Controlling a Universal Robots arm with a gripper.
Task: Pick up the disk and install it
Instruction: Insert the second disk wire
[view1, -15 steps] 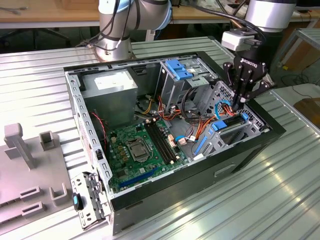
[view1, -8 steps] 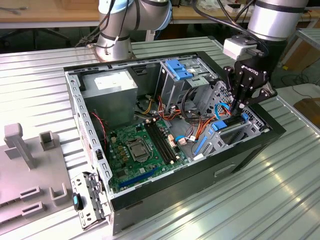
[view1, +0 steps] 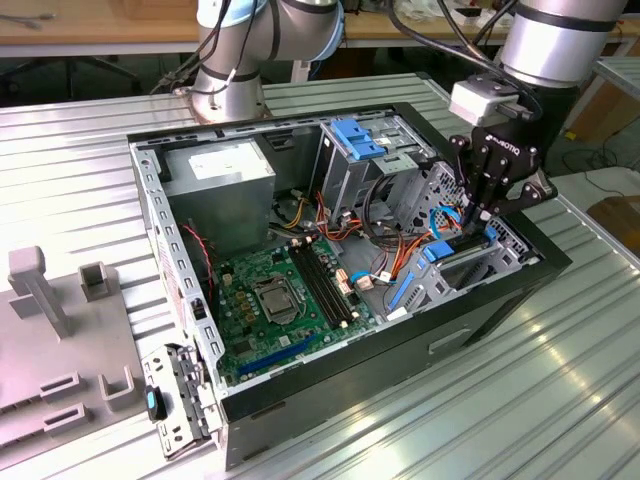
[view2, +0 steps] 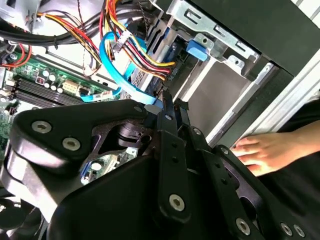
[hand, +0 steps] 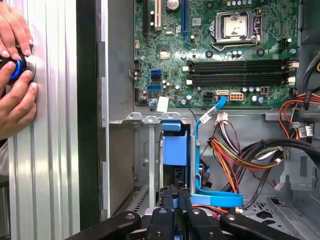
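Installation step in hand: gripper fingers together, clamped on the blue cable's connector end, above the disk in its drive bay; seating appears incomplete, calling for straight pressure.

In the exterior view the silver-grey robot arm comes down from the upper part of the exterior view's right, its wrist pointing steeply downward. At its end the black two-finger gripper hangs with its linkages drawn in and its slim fingers pressed close together, tips almost meeting; both wrist views show them side by side.
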